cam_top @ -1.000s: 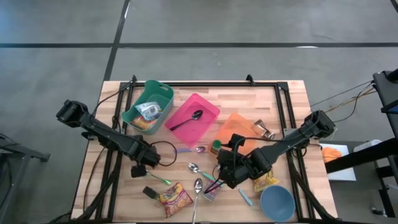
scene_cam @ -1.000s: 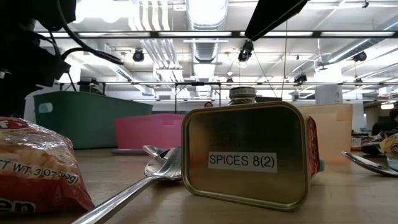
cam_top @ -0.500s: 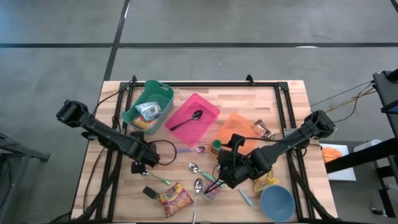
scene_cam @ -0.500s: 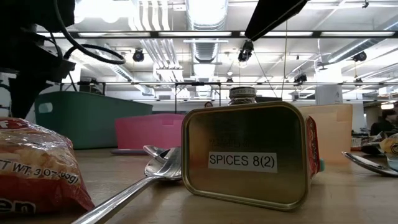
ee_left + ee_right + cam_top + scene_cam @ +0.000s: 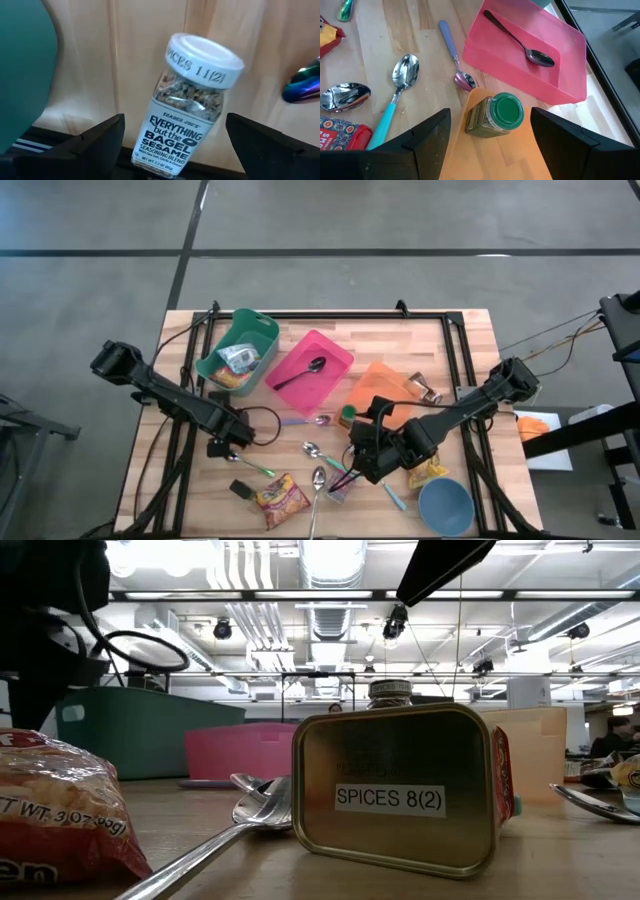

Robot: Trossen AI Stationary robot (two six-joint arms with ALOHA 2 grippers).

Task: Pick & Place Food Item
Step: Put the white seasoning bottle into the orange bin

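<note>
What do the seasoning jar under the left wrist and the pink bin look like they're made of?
Seasoning jar: clear body, glass or plastic, since the seeds show through; matte white cap, likely plastic. Pink bin: smooth, opaque, probably moulded plastic, with thin walls and rounded corners.

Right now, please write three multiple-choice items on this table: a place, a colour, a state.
1. Where does the dark metal spoon lie? A. in the pink plastic tray B. in the teal bin C. in the blue bowl
2. What colour is the round lid of the clear seasoning jar? A. green B. white C. red
3. How is the left gripper? A. shut on the jar B. open, jar between its fingers C. shut on nothing
1 A: the spoon lies inside the tray. 2 B: the lid is white. 3 B: both fingers stand clear of the jar.
</note>
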